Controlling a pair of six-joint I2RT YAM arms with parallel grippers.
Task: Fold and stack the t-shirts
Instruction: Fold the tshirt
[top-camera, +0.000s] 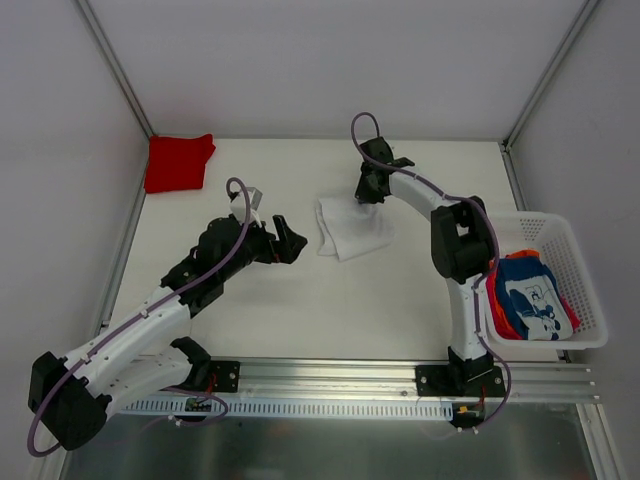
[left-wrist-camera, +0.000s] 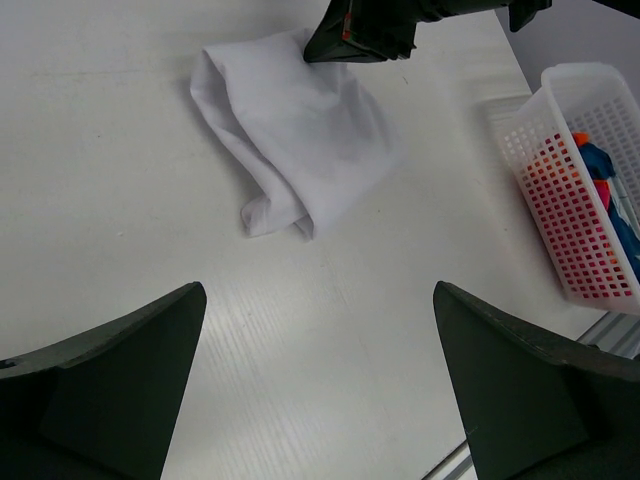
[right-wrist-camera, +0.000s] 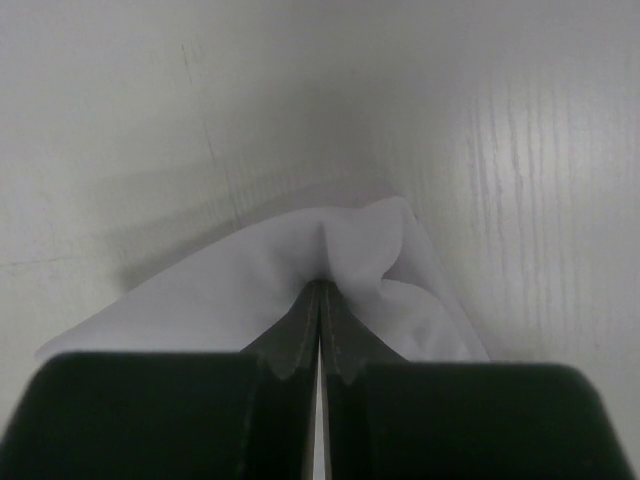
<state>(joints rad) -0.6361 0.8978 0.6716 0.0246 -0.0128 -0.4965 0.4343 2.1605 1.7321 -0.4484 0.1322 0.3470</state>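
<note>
From above, the right claw (top-camera: 370, 196) is pressed together on the far edge of the white t-shirt (top-camera: 352, 232), whose folded body lies on the table (top-camera: 300, 300) from that claw's tips back toward the arm bases. The left claw (top-camera: 289, 240) stands with its fingers wide apart and nothing between them, the white t-shirt just beyond its tips and not touching them. A folded red t-shirt (top-camera: 179, 162) lies well apart from both claws, in the far corner on the left claw's side. The white mesh basket (top-camera: 561, 223) sits well off to the right claw's outer side, holding the blue t-shirt (top-camera: 528, 294) on top of the orange-red t-shirt (top-camera: 494, 303). In the left wrist view, the two dark fingers (left-wrist-camera: 130, 380) frame bare table; the white t-shirt lies ahead of them, the right claw bears on its far edge, and the basket is ahead to the right. In the right wrist view, the jaws meet in a thin line with a pinch of white cloth bunched at their tips, the remaining cloth spreading to either side beneath them.
</note>
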